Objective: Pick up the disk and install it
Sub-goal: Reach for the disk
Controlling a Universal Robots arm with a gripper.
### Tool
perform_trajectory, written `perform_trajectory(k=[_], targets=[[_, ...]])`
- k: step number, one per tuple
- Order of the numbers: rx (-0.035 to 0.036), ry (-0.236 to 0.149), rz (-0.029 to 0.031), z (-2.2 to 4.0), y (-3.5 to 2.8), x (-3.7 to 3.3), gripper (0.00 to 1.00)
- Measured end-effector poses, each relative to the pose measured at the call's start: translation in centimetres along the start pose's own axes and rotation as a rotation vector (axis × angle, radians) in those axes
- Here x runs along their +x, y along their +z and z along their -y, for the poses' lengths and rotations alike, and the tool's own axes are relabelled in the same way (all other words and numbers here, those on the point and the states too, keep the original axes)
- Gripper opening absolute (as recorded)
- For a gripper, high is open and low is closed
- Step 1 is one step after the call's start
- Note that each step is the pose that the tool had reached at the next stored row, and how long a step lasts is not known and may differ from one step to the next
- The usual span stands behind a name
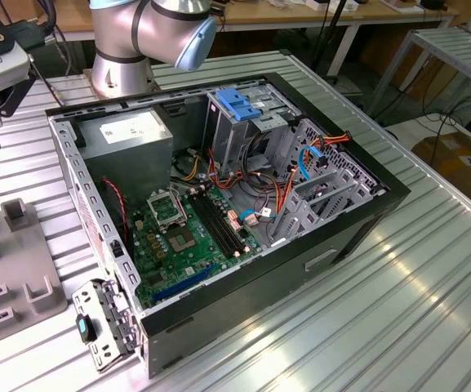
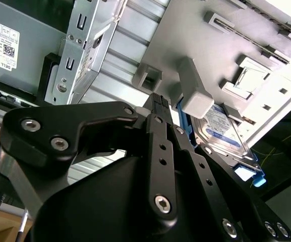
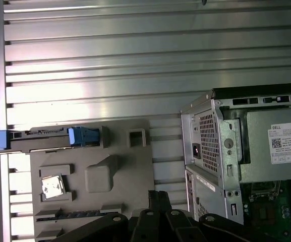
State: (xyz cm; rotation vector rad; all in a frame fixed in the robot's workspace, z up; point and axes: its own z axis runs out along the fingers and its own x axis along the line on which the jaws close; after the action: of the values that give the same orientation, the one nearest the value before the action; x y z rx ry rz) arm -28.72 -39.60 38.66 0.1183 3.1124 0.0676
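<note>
my tool (image 2: 158,102) pinched shut, empty. disk (image 2: 225,132): flat silver metal, blue-banded label, blue plastic frame, on edge in grey fixture (image 2: 185,30) on ribbed metal counter (image 2: 130,35), near tool tip, apart.

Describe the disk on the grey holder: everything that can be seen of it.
The disk is a flat, silver-metal drive with a white label that has a blue band, and blue plastic frame pieces along its edges. It stands on its edge in a slot of the grey holder, so from above, in the first wrist view, it shows as a thin strip. One blue-tipped end sticks out past the holder's edge. The gripper is near the disk but apart from it; nothing but the holder touches it.
</note>
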Motion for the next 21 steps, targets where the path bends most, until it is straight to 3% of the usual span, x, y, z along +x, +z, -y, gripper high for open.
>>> perform_trajectory(k=[9,12,21], targets=[[0.0001,0.0,-0.0001,0.02,-0.01,0.33,0.11],[0.0,0.0,0.0,0.07,0.0,0.91,0.11],[0.0,0.0,0.0,0.02,0.0,1.02,0.11]])
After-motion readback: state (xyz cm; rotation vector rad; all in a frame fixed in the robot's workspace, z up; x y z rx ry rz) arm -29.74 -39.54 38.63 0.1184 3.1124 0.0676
